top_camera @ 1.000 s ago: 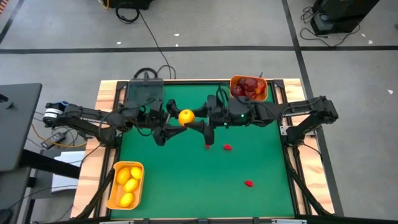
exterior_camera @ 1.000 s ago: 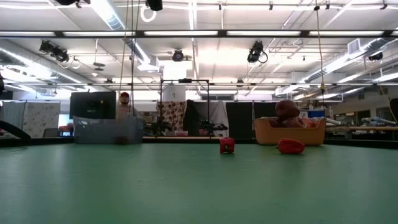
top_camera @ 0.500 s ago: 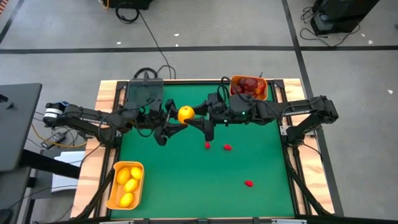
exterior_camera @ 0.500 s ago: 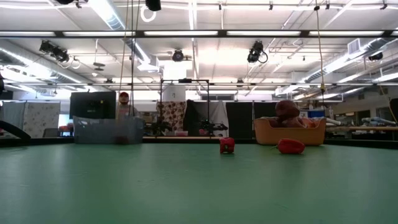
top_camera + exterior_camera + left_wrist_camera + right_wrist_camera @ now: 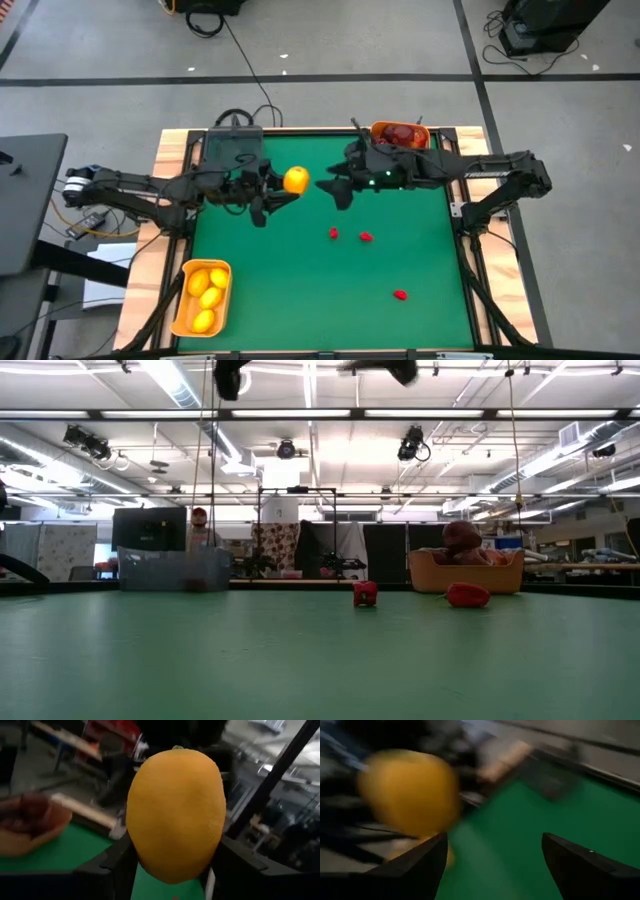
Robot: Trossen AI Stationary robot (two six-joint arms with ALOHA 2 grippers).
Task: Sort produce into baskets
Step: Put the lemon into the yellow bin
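My left gripper (image 5: pixel 287 188) is shut on a yellow-orange lemon (image 5: pixel 296 180), held high above the far middle of the green table; the lemon fills the left wrist view (image 5: pixel 175 815). My right gripper (image 5: pixel 330 188) is open and empty just to the lemon's right. Its wrist view shows the lemon (image 5: pixel 407 790) off to one side, outside the fingers (image 5: pixel 420 867). An orange bin (image 5: pixel 422 150) at the far right holds dark red fruits. An orange bin (image 5: pixel 185 300) at the near left holds yellow lemons. A dark grey tray (image 5: pixel 232 150) stands at the far left. My left gripper pinches the lemon's lower half (image 5: pixel 172 865) between its two fingers (image 5: pixel 112 867), one on each side. The fingers come roughly level from the table's left. The lemon stands upright beyond the fingers, lifted clear of the table.
Three small red bits lie on the green mat, two near the middle (image 5: pixel 333 234) (image 5: pixel 366 238) and one toward the near right (image 5: pixel 400 295). Two show in the low view (image 5: pixel 365 593) (image 5: pixel 467 595). Wooden rails edge the table; the near middle of the mat is bare.
Both grippers were at the lemon. My right gripper has let go and drawn back toward the table's far right. My left gripper has taken the lemon, still lifted clear, and has edged slightly toward the far edge.
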